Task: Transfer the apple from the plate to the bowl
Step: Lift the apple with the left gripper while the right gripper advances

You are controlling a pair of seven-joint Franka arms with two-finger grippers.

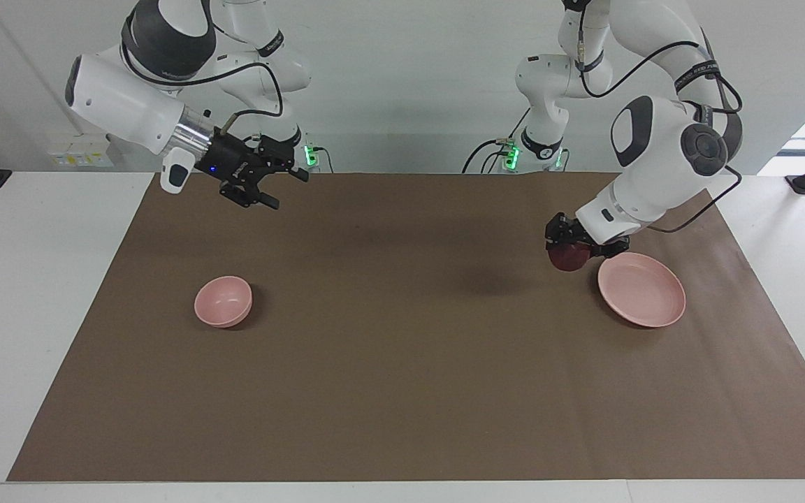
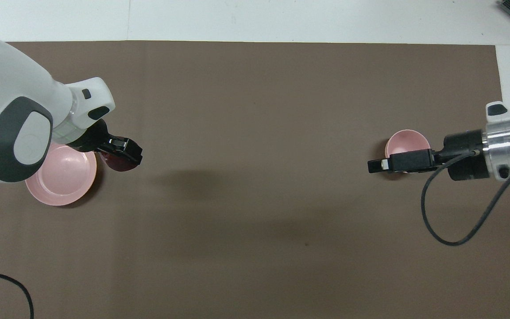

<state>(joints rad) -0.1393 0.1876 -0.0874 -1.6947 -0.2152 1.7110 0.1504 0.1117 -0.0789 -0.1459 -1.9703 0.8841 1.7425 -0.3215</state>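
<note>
My left gripper [image 1: 569,253] [image 2: 122,160] is shut on the dark red apple [image 1: 568,258] [image 2: 120,163] and holds it in the air over the brown mat, just beside the plate's rim. The pale pink plate [image 1: 642,289] [image 2: 62,176] lies bare at the left arm's end of the table. The small pink bowl [image 1: 223,301] [image 2: 407,139] sits at the right arm's end. My right gripper [image 1: 278,187] [image 2: 376,165] hangs open and holds nothing, high over the mat; in the overhead view it covers part of the bowl.
A brown mat [image 1: 402,363] covers most of the white table. A black cable [image 2: 454,212] loops from the right arm's wrist over the mat. White table margins run along both ends.
</note>
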